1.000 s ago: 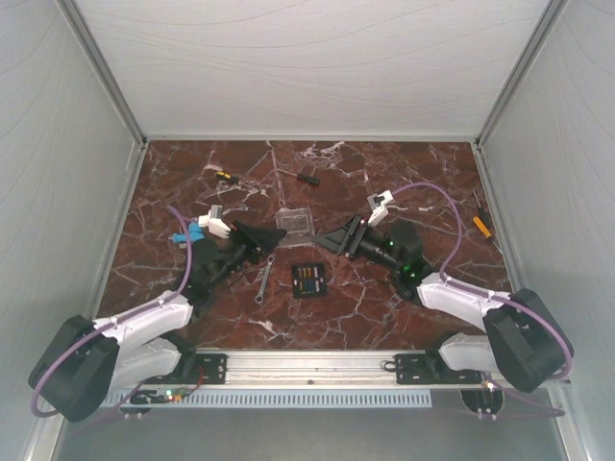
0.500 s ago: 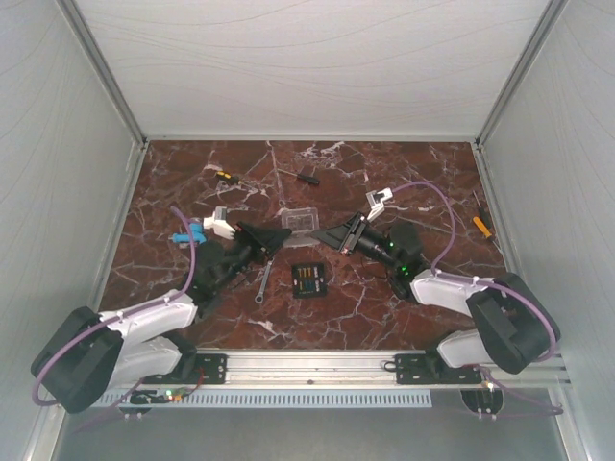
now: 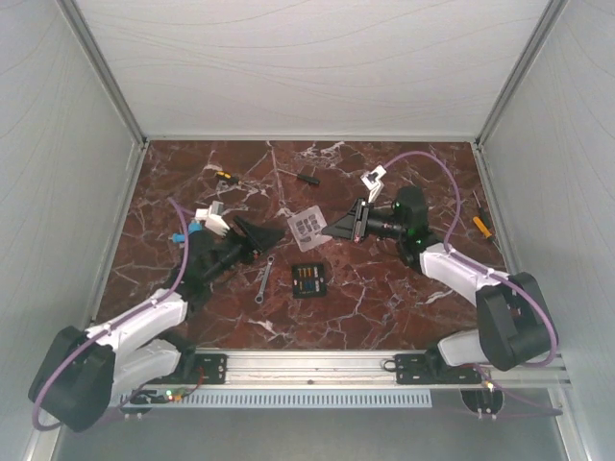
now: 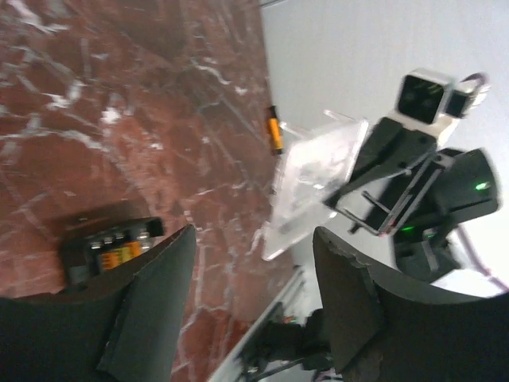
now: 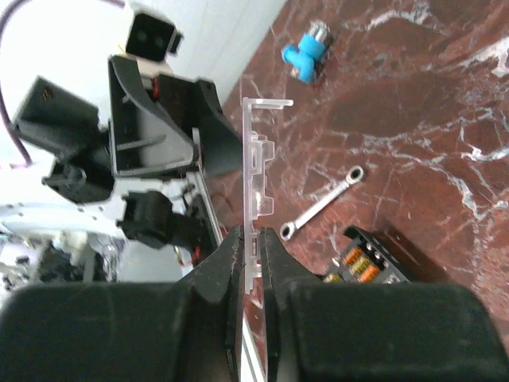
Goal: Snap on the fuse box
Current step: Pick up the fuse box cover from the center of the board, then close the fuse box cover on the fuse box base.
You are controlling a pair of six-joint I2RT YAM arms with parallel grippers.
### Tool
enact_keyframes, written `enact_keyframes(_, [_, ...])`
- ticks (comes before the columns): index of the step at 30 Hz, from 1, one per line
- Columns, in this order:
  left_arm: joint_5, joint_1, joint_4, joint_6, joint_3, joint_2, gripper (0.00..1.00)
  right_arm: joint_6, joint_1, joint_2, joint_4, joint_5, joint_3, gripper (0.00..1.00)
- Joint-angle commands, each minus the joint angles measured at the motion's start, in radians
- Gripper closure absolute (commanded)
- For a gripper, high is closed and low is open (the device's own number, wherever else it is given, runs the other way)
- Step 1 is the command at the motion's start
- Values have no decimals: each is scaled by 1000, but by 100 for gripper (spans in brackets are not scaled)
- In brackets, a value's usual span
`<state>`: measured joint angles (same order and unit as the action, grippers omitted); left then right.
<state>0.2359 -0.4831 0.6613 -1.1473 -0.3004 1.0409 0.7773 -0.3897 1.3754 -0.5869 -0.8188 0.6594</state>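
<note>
Two arms reached over the dark red marble table (image 3: 384, 298). The left gripper (image 3: 277, 233) stood wide, holding nothing. The right gripper (image 3: 332, 230) pinched the flat clear plastic cover (image 3: 307, 224) by its edge. The small black fuse box (image 3: 307, 279) lay nearer, between the arms, with a silver wrench (image 3: 263, 279) just left.

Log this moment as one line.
left gripper: open, empty | right gripper: shut on clear cover, held in air | fuse box: on table, uncovered
</note>
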Motion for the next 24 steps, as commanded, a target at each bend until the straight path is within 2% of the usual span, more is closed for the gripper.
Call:
enact_keyframes(1, [134, 67, -198, 229, -66, -64, 39, -303, 9, -27, 384, -153, 88, 100])
enact_keyframes(5, [218, 113, -276, 401, -136, -62, 38, -339, 7, 26, 421, -240, 118, 100])
enact_keyframes(9, [291, 115, -297, 551, -235, 17, 42, -394, -16, 62, 478, -277, 149, 100])
enact_keyframes(17, [529, 111, -154, 564, -259, 153, 53, -463, -51, 67, 543, -269, 174, 100])
enact_keyframes(24, [608, 77, -129, 559, -238, 180, 57, -457, -52, 80, 535, -293, 179, 100])
